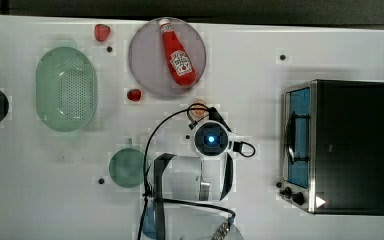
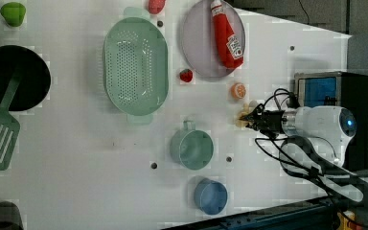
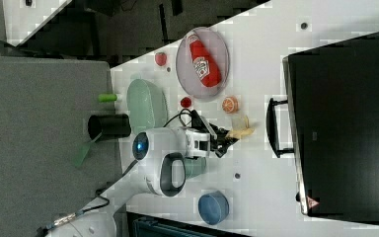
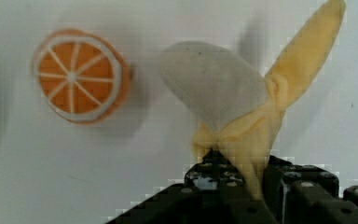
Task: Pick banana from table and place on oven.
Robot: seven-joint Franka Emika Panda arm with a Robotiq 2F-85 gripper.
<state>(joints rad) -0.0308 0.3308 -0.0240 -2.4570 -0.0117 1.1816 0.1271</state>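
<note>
Top view: the oven point(image 1: 352, 145) sits at 3 o'clock from the arm.

Left view: the gripper point(image 2: 246, 116) meets the banana point(image 2: 242, 117) on the table point(image 2: 76, 163).

Wrist view: the jaws pinch the banana point(image 4: 242, 116) by its lower peel, the orange slice point(image 4: 80, 82) at 9 o'clock.

Risk: soft peel may slip during lift.

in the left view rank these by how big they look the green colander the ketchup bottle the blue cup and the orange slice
1. Pale green oval colander, by far the largest.
2. Red ketchup bottle lying on the grey round plate.
3. Small blue round cup.
4. Round orange slice, smallest.
</note>
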